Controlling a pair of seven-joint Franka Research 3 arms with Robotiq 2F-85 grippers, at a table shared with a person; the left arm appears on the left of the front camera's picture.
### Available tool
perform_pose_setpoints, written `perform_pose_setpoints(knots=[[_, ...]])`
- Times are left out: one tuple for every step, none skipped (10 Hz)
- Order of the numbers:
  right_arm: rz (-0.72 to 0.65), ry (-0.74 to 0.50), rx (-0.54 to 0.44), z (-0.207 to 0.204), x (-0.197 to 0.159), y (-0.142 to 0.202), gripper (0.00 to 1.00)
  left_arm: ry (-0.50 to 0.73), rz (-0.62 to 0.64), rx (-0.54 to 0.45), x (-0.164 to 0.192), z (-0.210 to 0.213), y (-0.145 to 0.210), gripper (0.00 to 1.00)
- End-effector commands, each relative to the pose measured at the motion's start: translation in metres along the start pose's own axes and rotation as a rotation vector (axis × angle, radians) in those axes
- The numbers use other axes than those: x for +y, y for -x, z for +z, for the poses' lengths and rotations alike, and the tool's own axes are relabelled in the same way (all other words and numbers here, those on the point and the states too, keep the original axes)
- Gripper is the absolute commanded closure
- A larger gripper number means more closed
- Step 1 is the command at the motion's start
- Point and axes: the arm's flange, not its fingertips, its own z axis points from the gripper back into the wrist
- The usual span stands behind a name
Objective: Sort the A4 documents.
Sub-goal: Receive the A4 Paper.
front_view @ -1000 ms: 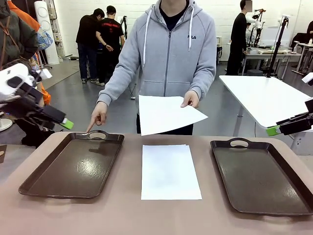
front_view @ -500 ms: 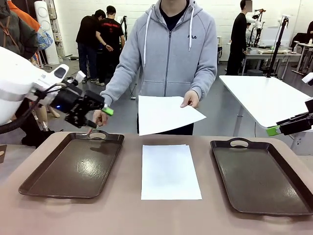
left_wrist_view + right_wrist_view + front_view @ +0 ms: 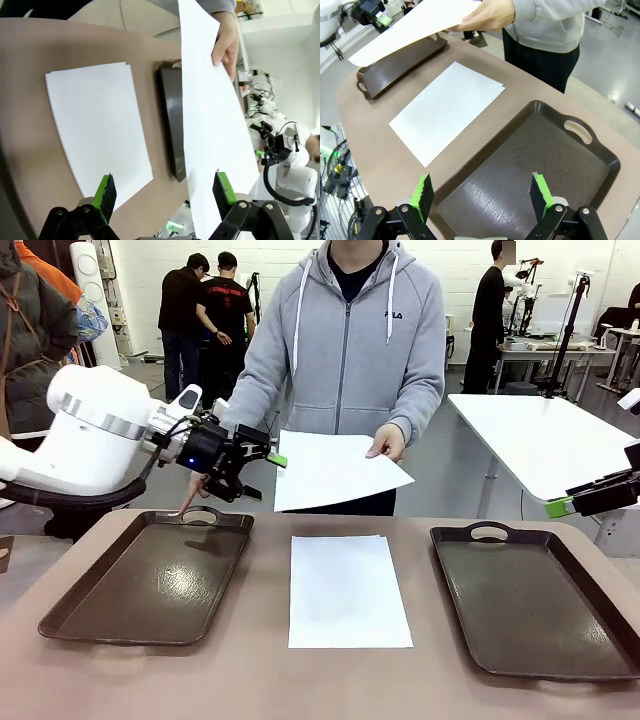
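Held out flat above the far edge of the worktop (image 3: 250,680) by a person's hand (image 3: 388,443): 1 A4 sheet (image 3: 335,472), pinched at its right side, free on its left. Lying on the worktop between 2 dark trays: a small stack of further sheets (image 3: 348,590), long axis pointing away from the robot.

Up at the held sheet's free left edge: the left hand (image 3: 262,477), fingers spread fully, gripping nothing. Seen from the left wrist, the sheet's edge running up past 1 green pad (image 3: 223,186), its margin apparently inside the gap. Cannot tell whether touching.

Long axis of the held sheet lying left to right across the front view, so stretching straight away from the left hand's fingertips. Probably called for next: a short advance along that line, then a close on the margin. Clearly the nearer arm for it.

Well apart at the far right, above the right tray (image 3: 530,600): the right hand (image 3: 560,506), equally spread and empty.

Pointing down at the handle of the left tray (image 3: 150,580): the person's other hand (image 3: 193,495). Probably the sheet's destination.
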Motion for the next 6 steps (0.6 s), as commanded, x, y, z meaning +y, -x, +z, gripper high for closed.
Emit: perform_pose_setpoints(knots=[[0.009,-0.021,-0.02,-0.005,-0.003,0.003,0.0,0.102,0.018,-0.032,0.002,-0.005,-0.01,0.0],[0.009,-0.021,-0.02,-0.005,-0.003,0.003,0.0,0.121,0.023,-0.033,0.001,-0.009,-0.009,0.0],[0.009,-0.021,-0.02,-0.005,-0.003,0.003,0.0,0.145,0.041,-0.034,0.003,-0.013,-0.01,0.0],[0.009,-0.021,-0.02,-0.005,-0.003,0.003,0.0,0.167,0.068,-0.037,0.006,-0.018,-0.011,0.0],[0.009,-0.021,-0.02,-0.005,-0.003,0.003,0.0,0.198,0.093,-0.023,0.011,-0.023,-0.012,0.0],[0.009,-0.021,-0.02,-0.005,-0.003,0.003,0.0,0.227,0.112,-0.007,0.013,-0.028,-0.011,0.0]])
